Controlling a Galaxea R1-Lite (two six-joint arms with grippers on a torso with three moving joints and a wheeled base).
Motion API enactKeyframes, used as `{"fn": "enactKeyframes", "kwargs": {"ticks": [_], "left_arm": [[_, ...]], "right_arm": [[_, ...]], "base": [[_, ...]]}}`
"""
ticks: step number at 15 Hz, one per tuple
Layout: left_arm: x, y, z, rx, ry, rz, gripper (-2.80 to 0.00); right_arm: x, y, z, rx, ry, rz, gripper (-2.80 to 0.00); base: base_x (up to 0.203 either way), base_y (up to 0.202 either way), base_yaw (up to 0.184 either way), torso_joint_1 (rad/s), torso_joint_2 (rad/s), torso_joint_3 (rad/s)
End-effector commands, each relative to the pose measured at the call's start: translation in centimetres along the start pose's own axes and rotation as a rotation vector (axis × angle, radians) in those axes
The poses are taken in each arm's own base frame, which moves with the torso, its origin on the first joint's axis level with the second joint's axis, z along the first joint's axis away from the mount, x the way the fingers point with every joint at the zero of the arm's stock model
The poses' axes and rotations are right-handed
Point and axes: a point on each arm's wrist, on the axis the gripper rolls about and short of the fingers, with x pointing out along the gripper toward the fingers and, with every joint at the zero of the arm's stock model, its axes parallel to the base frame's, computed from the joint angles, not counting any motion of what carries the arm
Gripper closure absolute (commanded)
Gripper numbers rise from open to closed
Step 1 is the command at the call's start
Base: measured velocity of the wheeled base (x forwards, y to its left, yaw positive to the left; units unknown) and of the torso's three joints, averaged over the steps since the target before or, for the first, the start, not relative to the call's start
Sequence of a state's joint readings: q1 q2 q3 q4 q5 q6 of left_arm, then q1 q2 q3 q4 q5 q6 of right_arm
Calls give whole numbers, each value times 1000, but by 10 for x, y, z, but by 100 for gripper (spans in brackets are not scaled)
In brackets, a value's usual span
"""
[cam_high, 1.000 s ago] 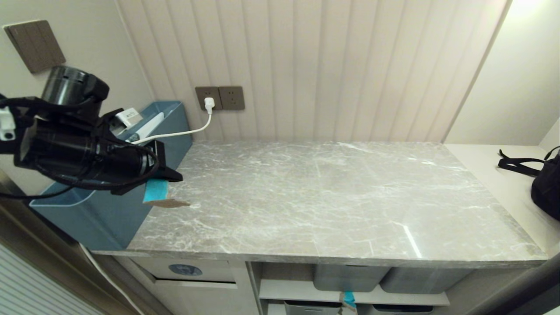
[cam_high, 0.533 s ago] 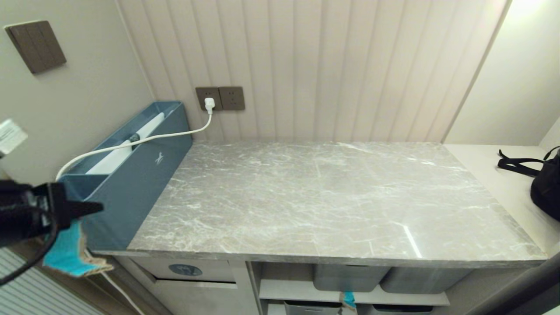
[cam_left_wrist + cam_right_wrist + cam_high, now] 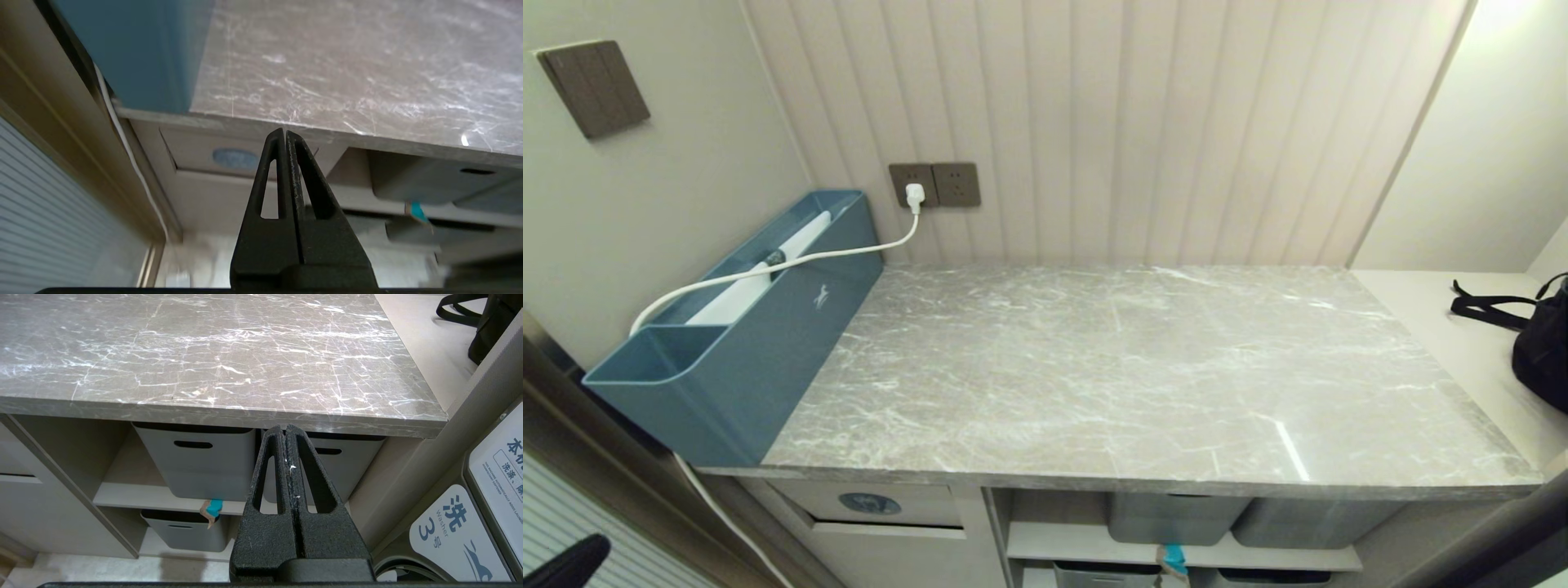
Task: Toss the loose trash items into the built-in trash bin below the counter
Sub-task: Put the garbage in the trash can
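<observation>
The grey marble-look counter (image 3: 1094, 367) lies bare. Under its left end is the built-in trash bin, a beige flap (image 3: 907, 506) with a blue-grey oval sticker (image 3: 235, 158). One loose trash item, a turquoise-and-tan scrap (image 3: 212, 508), hangs at the shelf edge below the grey tubs, also seen as a scrap (image 3: 1174, 560) in the head view. My left gripper (image 3: 284, 132) is shut, above the counter's height off its front left corner, and no scrap shows between its fingers. Only a dark bit of the left arm (image 3: 564, 563) reaches the head view. My right gripper (image 3: 286, 428) is shut and empty, above the counter's height, in front of its front edge.
A long teal-blue box (image 3: 743, 351) with a white cable (image 3: 792, 261) across it stands along the counter's left side. Grey tubs (image 3: 196, 461) fill the shelves under the counter. A black bag (image 3: 1539, 343) lies at the right. A washer front (image 3: 453, 526) is close to my right gripper.
My left arm, holding a turquoise scrap over the counter's left edge, swung to the left, almost out of the head view. The scrap no longer shows in it.
</observation>
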State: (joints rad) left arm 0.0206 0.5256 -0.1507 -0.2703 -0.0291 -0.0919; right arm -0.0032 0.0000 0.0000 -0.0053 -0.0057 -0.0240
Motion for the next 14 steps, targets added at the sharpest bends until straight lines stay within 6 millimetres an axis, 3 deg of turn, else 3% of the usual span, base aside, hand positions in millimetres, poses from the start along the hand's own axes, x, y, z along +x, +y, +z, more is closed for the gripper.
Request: {"fn": "enactKeyframes", "kwargs": {"ticks": [1, 4, 7, 14], "left_arm": [[-27, 1, -22, 6, -149, -8, 0], [-49, 4, -54, 48, -229, -13, 0], [-47, 6, -76, 100, -100, -4, 0], [-47, 6, -76, 75, -100, -2, 0]], "right_arm": [[0, 0, 0, -1, 2, 0, 0], [0, 0, 0, 20, 2, -2, 0], [0, 0, 0, 35, 1, -2, 0], [0, 0, 0, 35, 1, -2, 0]], "base": [[0, 0, 0, 0, 0, 0], [0, 0, 0, 0, 0, 0], [0, 0, 0, 0, 0, 0], [0, 0, 0, 0, 0, 0]]}}
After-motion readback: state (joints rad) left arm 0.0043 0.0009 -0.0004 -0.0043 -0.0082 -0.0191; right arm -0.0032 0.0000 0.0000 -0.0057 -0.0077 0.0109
